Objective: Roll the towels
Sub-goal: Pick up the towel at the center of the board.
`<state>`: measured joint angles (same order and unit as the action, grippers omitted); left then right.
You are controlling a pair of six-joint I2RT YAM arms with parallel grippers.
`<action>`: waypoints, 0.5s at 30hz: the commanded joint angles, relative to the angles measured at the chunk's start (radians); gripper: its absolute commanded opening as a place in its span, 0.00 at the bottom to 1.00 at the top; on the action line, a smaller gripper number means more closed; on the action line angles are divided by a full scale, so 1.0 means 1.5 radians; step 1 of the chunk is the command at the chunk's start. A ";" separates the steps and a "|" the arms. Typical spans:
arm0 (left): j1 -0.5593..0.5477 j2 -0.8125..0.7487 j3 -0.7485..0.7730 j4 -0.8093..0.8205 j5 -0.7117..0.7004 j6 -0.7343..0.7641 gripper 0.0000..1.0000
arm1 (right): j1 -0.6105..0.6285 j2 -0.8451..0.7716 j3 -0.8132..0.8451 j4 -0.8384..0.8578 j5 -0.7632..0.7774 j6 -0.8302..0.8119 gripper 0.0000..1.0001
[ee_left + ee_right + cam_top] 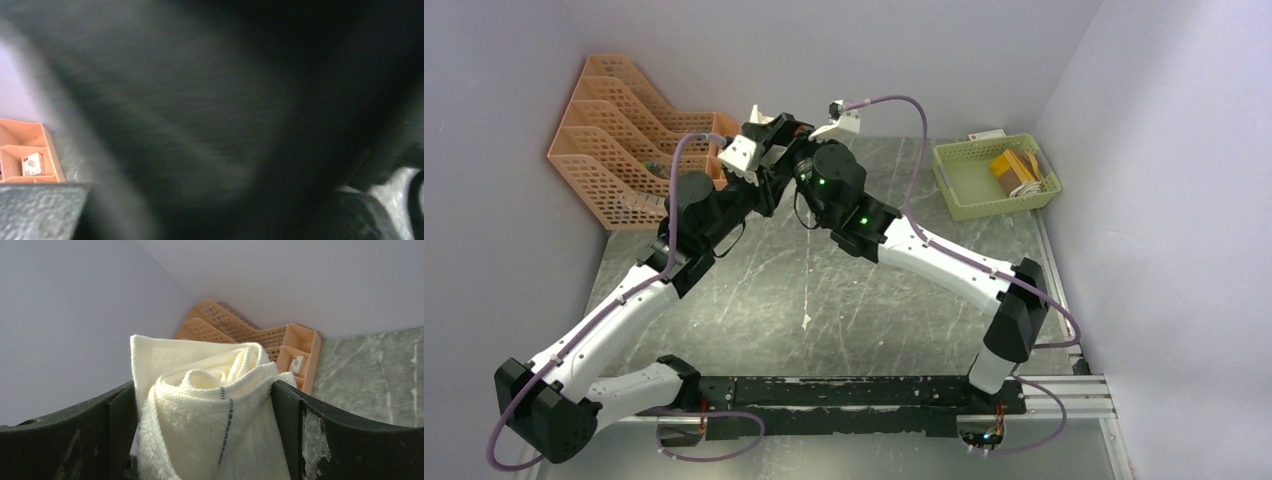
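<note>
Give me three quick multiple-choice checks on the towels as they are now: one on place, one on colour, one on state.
1. Where is the yellow-brown towel? A in a drawer; B in the green basket; C on a chair.
2. The second towel, between the right jaws, is: A cream; B blue; C red.
3. That second towel is: A spread flat; B rolled up; C knotted.

Answers:
1. B: the top view shows it lying in the basket at the table's far right.
2. A: the right wrist view shows cream cloth filling the gap.
3. B: its spiral end faces that camera.
</note>
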<state>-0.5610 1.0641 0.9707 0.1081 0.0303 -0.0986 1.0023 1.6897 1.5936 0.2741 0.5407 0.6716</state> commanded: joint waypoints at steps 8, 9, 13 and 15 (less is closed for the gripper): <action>-0.028 -0.027 -0.018 0.002 0.140 0.106 0.07 | 0.015 0.036 -0.003 -0.079 -0.011 -0.014 0.94; -0.028 -0.029 -0.020 0.003 0.137 0.107 0.07 | 0.016 0.037 -0.007 -0.080 -0.017 -0.011 0.88; -0.028 -0.046 -0.031 0.017 0.101 0.108 0.07 | 0.014 0.031 -0.022 -0.088 -0.045 -0.005 0.70; -0.028 -0.058 -0.039 0.026 0.071 0.107 0.07 | 0.014 0.026 -0.031 -0.088 -0.069 -0.007 0.63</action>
<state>-0.5678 1.0367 0.9157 0.0586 0.0956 0.0296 1.0084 1.7153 1.5887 0.2077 0.5465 0.6720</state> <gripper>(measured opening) 0.344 0.687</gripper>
